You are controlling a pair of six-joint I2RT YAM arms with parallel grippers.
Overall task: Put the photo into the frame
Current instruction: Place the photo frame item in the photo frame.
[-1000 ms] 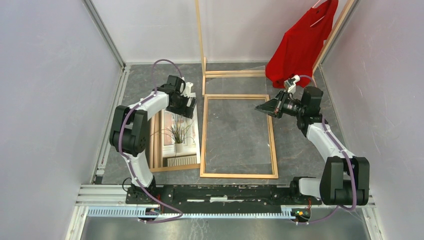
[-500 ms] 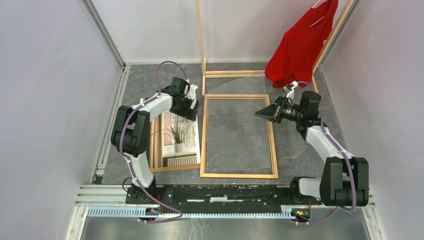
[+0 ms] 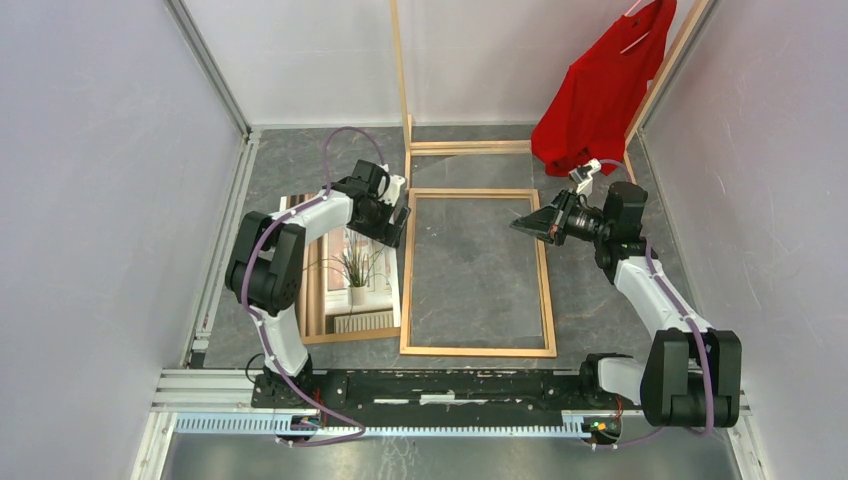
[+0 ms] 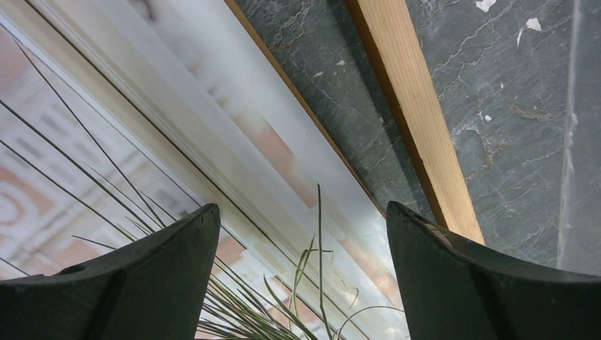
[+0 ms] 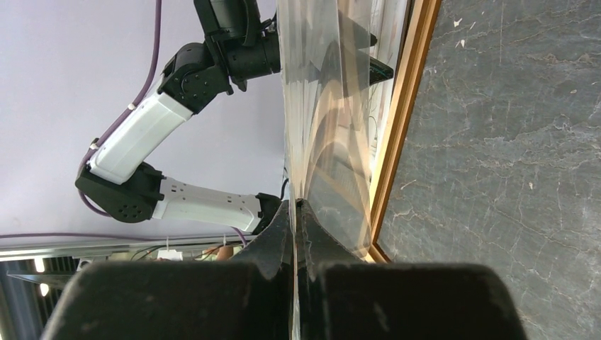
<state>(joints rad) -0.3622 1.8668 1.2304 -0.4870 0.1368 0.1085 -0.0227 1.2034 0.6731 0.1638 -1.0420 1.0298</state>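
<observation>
Over the photo [image 3: 360, 285] your left gripper [image 4: 301, 216] hangs wide open and empty, right gripper [image 5: 293, 207] pinches the clear sheet [image 5: 326, 127]; print looks thin and floppy, so nip its long edge.

Top cam looks down from behind; wrist cams v. close, low (all share the frame [image 3: 478, 351]).

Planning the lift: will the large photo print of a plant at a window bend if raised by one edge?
Probably: the large rectangular photo print looks paper-thin and lies flat on the plain brown backing panel, so it may sag. So thin, it is likely light and may slide if pushed.
</observation>
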